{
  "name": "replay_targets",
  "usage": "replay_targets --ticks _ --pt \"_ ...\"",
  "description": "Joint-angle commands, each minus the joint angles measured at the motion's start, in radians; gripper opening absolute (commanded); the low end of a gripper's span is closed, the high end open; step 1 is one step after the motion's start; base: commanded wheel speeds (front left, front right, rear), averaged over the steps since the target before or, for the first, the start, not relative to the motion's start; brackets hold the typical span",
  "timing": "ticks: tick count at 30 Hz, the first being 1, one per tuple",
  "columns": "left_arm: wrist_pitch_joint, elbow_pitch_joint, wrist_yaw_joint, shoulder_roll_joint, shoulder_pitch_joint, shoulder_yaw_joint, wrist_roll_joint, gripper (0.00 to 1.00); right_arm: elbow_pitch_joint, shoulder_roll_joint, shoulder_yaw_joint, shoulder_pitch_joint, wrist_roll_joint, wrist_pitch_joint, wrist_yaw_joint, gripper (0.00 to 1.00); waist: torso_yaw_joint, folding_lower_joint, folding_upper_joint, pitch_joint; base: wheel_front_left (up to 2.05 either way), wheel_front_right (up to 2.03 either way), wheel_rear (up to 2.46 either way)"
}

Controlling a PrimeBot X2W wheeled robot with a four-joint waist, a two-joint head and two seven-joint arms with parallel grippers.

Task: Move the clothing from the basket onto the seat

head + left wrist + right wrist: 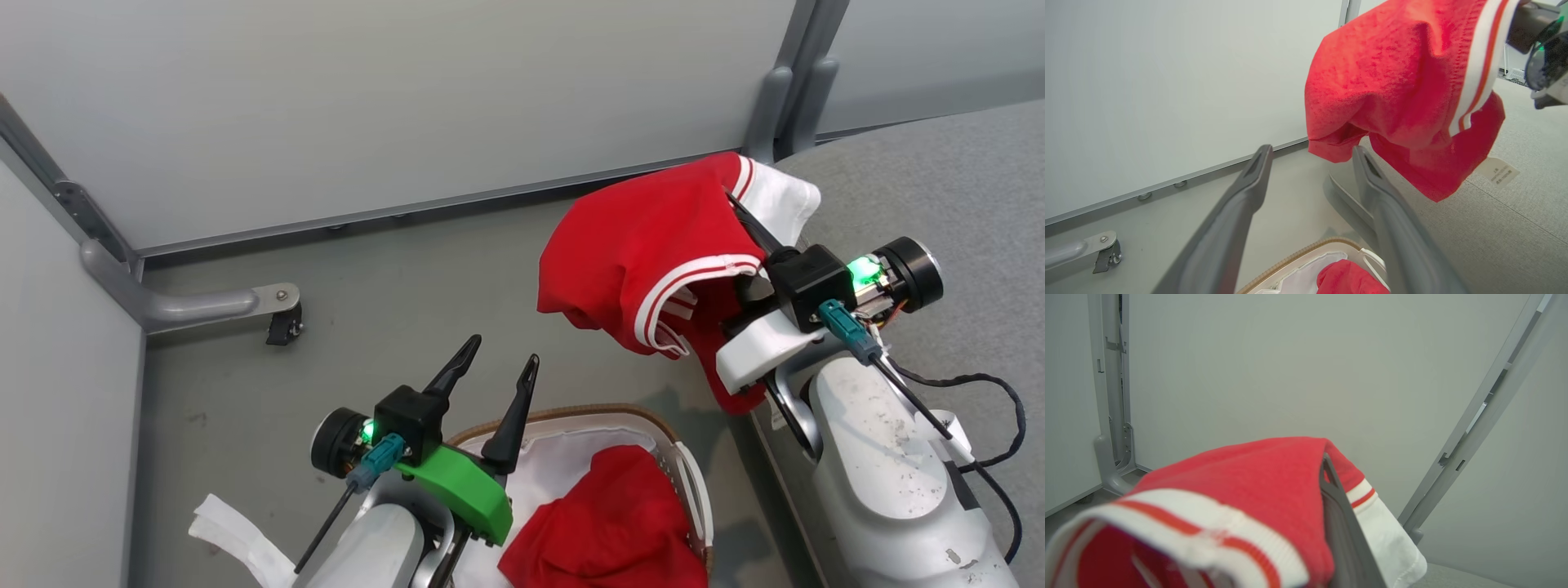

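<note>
Upper right of the head view, the striped red garment (645, 245) hangs in the air off the right gripper (739, 208). Its fingers are pinched together on the white-trimmed edge, right by the corner of the grey seat (939, 180), but the garment isn't lying on it yet. It looks light, soft and floppy, so I'd guess it sags and swings; the thick trim or a bunched fold is the best bite. Lower middle, the plain red garment (612, 523) sits crumpled in the basket (571, 412) on the white liner (543, 461); I'd grab its highest wrinkle. The left gripper (503, 349) hovers by the rim, fingers spread wide, holding nothing. Count: two garments, one basket, one seat.
</note>
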Motion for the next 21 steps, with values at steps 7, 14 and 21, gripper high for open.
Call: replay_targets --ticks 7,14,21 --pt "0.0 -0.029 -0.003 0.0 0.027 0.014 0.016 1.0 -0.011 -0.005 -0.015 -0.001 -0.013 -0.005 -0.001 0.0 -0.109 0.0 0.0 0.028 0.0 0.0 0.0" --pt "-0.001 -0.044 0.0 0.0 0.026 0.027 0.044 1.0 -0.02 -0.004 -0.043 0.0 -0.013 -0.005 -0.001 0.0 -0.265 0.0 0.0 0.058 0.0 0.0 0.0" --pt "-0.001 -0.049 -0.005 0.001 0.022 0.032 0.065 1.0 -0.019 -0.003 -0.071 0.015 -0.005 -0.005 -0.001 0.0 -0.386 0.0 0.0 0.085 0.0 0.0 0.0"
